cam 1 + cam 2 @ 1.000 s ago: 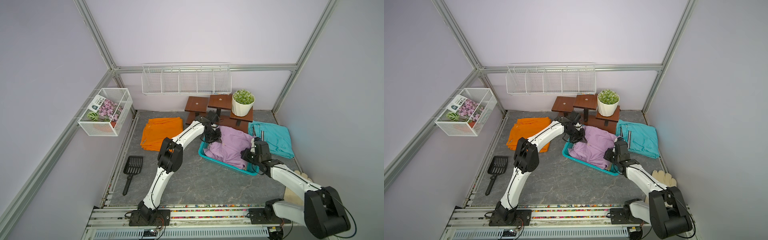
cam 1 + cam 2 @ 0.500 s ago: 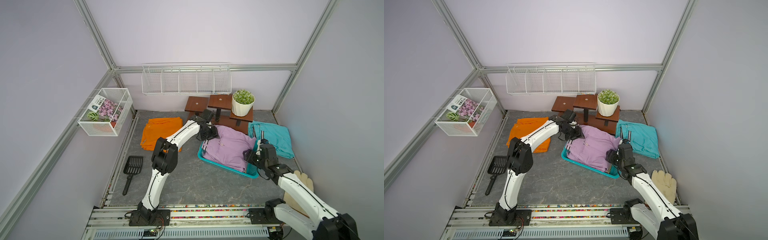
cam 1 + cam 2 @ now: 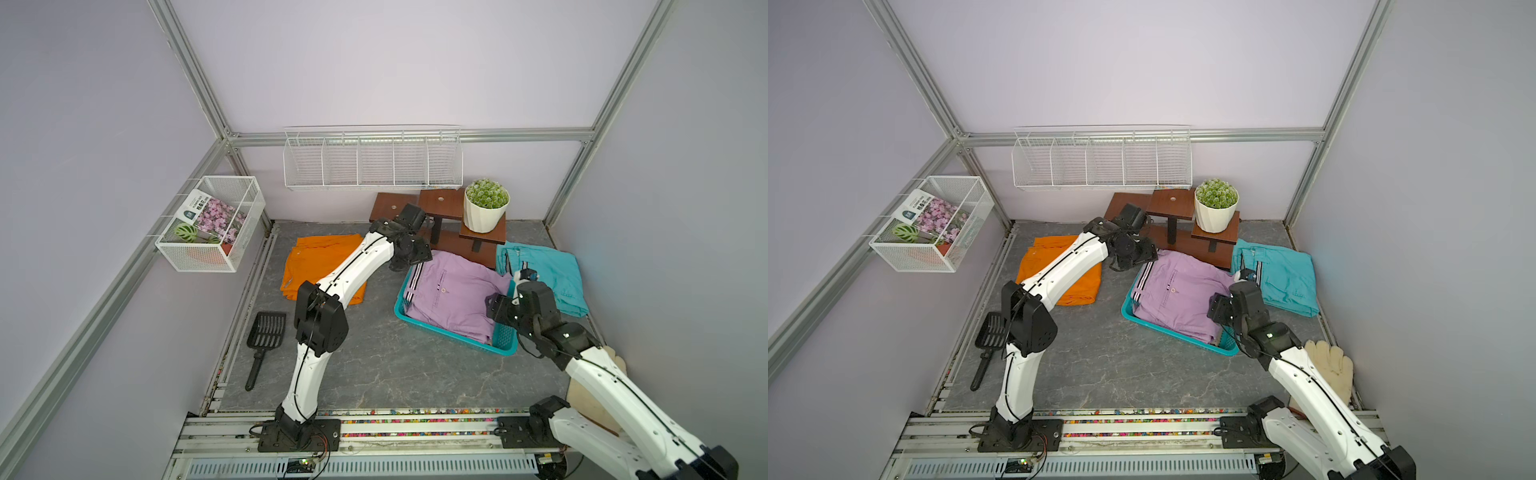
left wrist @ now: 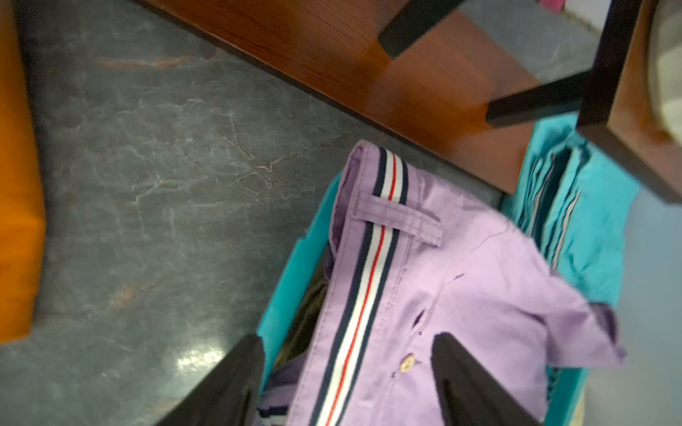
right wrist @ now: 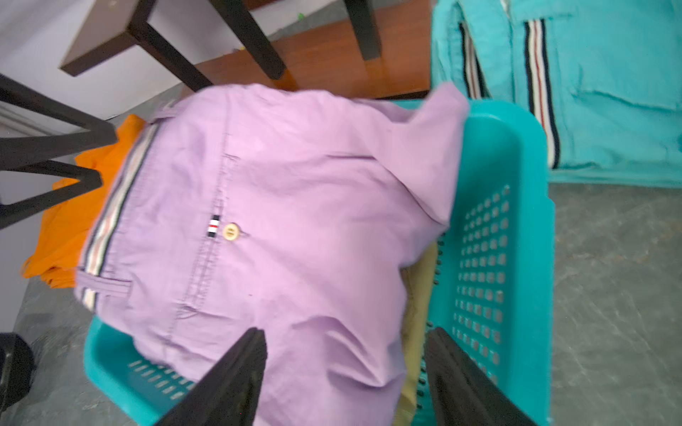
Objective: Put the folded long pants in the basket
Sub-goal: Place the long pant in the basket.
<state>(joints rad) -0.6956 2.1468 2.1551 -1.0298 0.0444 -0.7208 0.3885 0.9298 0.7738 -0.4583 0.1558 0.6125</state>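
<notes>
The folded long pants in lilac cloth (image 3: 453, 295) lie in the turquoise perforated plastic basket (image 3: 457, 334), on the tan folded pair (image 5: 417, 295). Nearest to you, the right gripper (image 5: 347, 335) is spread wide and empty over the basket's near corner; lift it straight up so it does not catch the cloth. At the far corner the left gripper (image 4: 347, 339) is also spread and empty. Lilac cloth lies over the rim there, so I would tuck it in. Beyond, the turquoise folded pair (image 3: 548, 270) and the orange folded pair (image 3: 320, 262) wait on the grey stone-patterned floor (image 3: 374, 365).
</notes>
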